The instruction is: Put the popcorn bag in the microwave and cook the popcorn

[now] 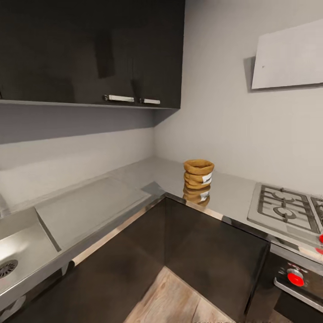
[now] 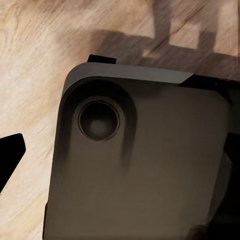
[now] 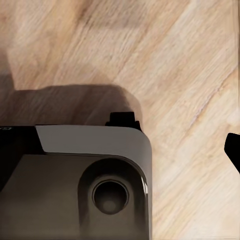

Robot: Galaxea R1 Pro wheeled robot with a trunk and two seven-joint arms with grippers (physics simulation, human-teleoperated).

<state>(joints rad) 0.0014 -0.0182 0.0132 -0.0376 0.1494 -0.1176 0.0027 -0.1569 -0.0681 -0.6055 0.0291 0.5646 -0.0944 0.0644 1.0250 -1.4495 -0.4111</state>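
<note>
Head view: popcorn bag (image 1: 198,173) stands upright on glossy countertop (image 1: 233,188) in corner run, near wall, its reflection below; gas hob (image 1: 283,207) well apart at right; sink (image 1: 18,251) at far left; dark wall cabinets (image 1: 89,49) above.
Left wrist view: grey robot base (image 2: 145,160) over wood floor (image 2: 35,60); whether fingers are parted or closed cannot be told.
Right wrist view: same base (image 3: 75,190), wood floor (image 3: 190,75); finger state likewise unclear.

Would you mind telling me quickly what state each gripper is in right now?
Left gripper: cannot be told; its wrist camera looks down at the robot's base and wooden floor.
Right gripper: cannot be told, for the same reason.
</note>
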